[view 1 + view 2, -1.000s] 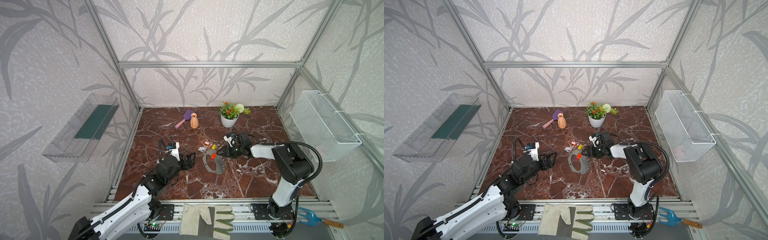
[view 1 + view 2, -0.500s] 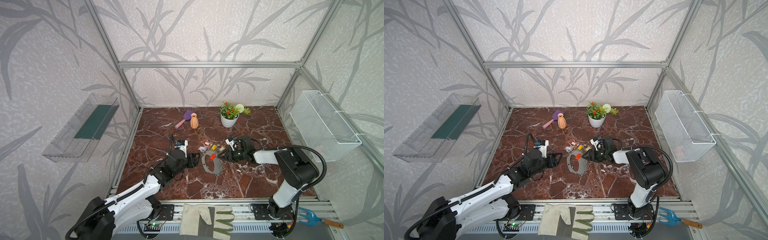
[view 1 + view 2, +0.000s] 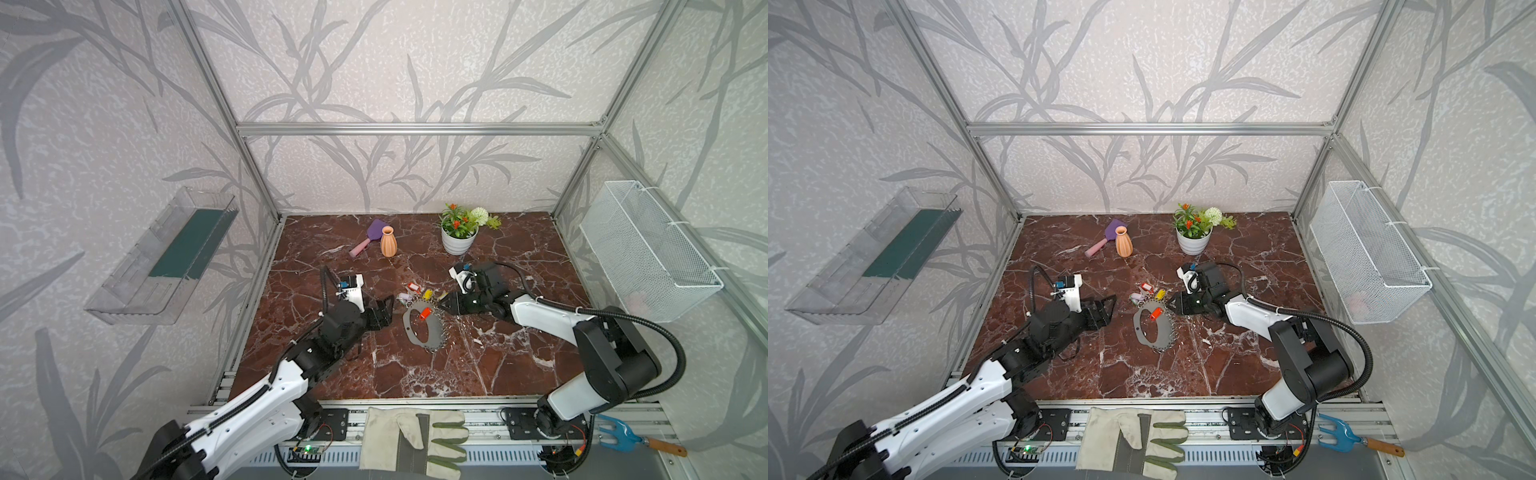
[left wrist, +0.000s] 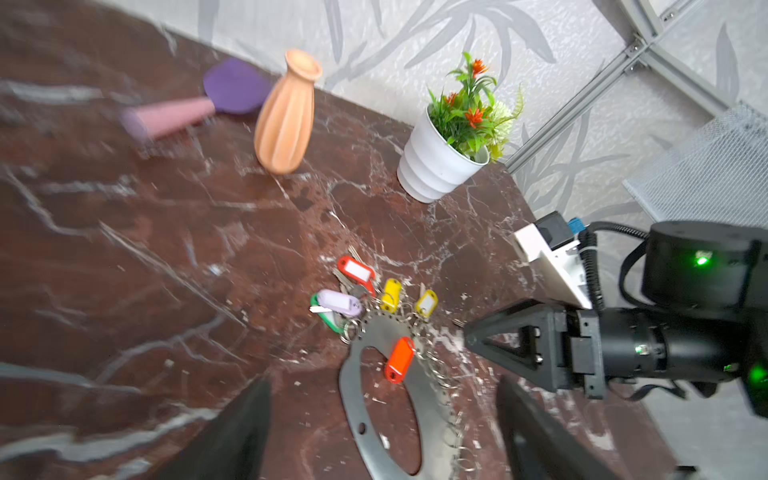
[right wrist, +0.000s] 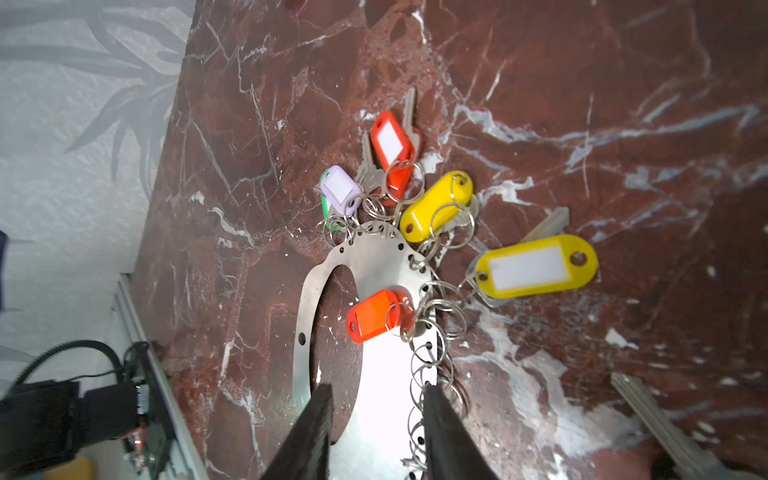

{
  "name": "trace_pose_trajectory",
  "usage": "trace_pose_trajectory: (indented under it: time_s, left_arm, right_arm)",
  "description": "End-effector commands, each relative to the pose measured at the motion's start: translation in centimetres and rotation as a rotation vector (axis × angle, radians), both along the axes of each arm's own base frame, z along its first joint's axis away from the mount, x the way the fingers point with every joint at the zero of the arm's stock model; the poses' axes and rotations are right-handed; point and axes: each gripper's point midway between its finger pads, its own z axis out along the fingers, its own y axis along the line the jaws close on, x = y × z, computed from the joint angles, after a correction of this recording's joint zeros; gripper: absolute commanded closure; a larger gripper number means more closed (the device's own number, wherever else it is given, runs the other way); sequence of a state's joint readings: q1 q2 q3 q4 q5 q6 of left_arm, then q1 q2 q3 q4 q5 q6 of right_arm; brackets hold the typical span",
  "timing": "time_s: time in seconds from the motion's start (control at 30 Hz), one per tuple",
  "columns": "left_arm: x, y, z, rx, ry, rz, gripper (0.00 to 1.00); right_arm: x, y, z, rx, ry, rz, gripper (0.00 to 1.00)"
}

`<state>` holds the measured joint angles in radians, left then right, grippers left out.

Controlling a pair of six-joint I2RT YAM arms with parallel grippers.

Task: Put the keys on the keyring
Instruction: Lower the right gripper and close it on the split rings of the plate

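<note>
Keyring (image 3: 434, 333) flat on worktop (image 3: 498, 365); keys (image 3: 426, 295) clustered at its far end. Left gripper (image 3: 385, 311) wide apart; right gripper (image 3: 441, 305) narrowly apart.

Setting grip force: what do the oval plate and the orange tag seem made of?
Keyring plate: apparently bare brushed metal, grey with a bright glare. Orange tag: probably glossy plastic, slightly translucent, uniformly coloured.

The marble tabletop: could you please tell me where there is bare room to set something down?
Free: the front strip of the table, between the keyring and the front rail, and the rear right corner beside the plant pot. Crowded: the centre, where the keys, the keyring, the left gripper and the right gripper sit close together.
</note>
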<state>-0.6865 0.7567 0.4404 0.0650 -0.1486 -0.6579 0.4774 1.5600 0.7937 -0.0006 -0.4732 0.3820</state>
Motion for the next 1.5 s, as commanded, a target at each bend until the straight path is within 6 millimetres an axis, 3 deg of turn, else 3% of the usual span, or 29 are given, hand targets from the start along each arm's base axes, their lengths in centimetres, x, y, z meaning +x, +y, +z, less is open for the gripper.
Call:
trace_pose_trajectory:
  time_s: [0.0, 0.23, 0.7, 0.83, 1.47]
  left_arm:
    - [-1.1, 2.8, -0.1, 0.02, -0.014, 0.088, 0.01]
    - [-2.4, 4.6, 0.7, -0.037, -0.042, 0.135, 0.01]
    - [-2.3, 5.3, 0.5, -0.039, -0.038, 0.171, 0.01]
    - [-2.3, 5.4, 0.5, -0.037, -0.037, 0.179, 0.01]
    - [-2.0, 5.4, -0.2, -0.039, -0.021, 0.195, 0.01]
  right_arm:
    - [-1.1, -1.4, -1.6, -0.176, 0.008, 0.032, 0.66]
    - [-2.4, -1.1, -2.9, -0.38, -0.021, 0.118, 0.67]
    - [-1.2, 0.4, -3.8, -0.398, -0.009, 0.15, 0.66]
    - [-1.1, 0.7, -4.9, -0.403, 0.013, 0.162, 0.66]
    - [0.1, 0.5, -4.8, -0.431, -0.022, 0.139, 0.85]
